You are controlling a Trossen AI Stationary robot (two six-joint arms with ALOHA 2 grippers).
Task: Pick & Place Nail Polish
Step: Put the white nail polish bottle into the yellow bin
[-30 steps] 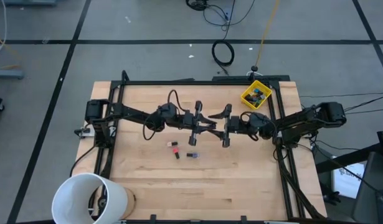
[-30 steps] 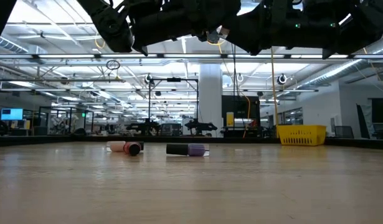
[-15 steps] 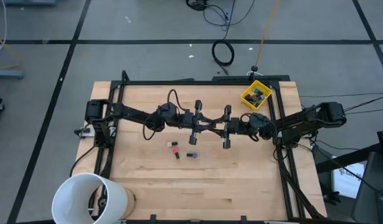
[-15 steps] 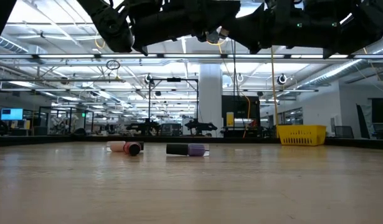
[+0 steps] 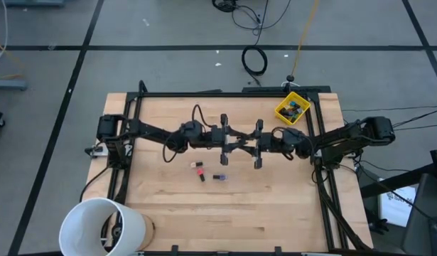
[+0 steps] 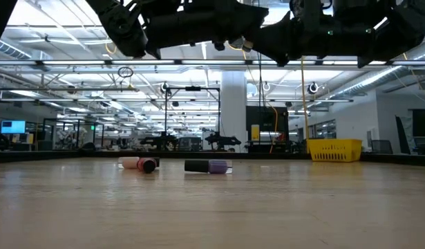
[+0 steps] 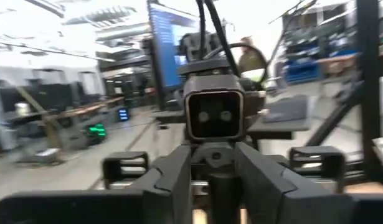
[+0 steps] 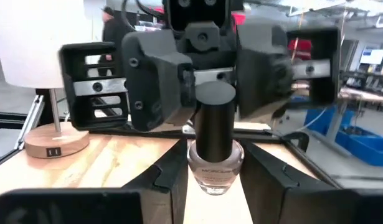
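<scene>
A nail polish bottle (image 8: 215, 146) with a pale body and a black cap is held high above the table's middle, where my two grippers meet tip to tip. My right gripper (image 8: 215, 180) is shut on it. My left gripper (image 7: 223, 186) faces it from the table's left. It is open, with its fingers (image 8: 160, 84) standing on either side of the cap (image 8: 215, 106). Three more nail polish bottles lie on their sides on the wood below: a pale one, a pink one (image 6: 138, 164) and a purple one (image 6: 208, 167). My right gripper pinches the bottle's pale body (image 8: 216, 167) between its two fingers. The fingers come in about level from the table's right. The bottle stands upright in the hold with its cap up, lifted well clear of the table.
A yellow bin (image 5: 292, 108) holding several bottles sits at the table's far right corner. A large white bucket (image 5: 103, 226) stands at the near left corner. A black frame (image 5: 225, 94) runs around the work area. Bare wood lies toward the near edge.
My right gripper has gone from wide open to shut on the bottle's body. My left gripper, which held the cap, has parted its fingers a little and turned slightly at the wrist. Both hands have stayed in place and the bottle has not moved.
</scene>
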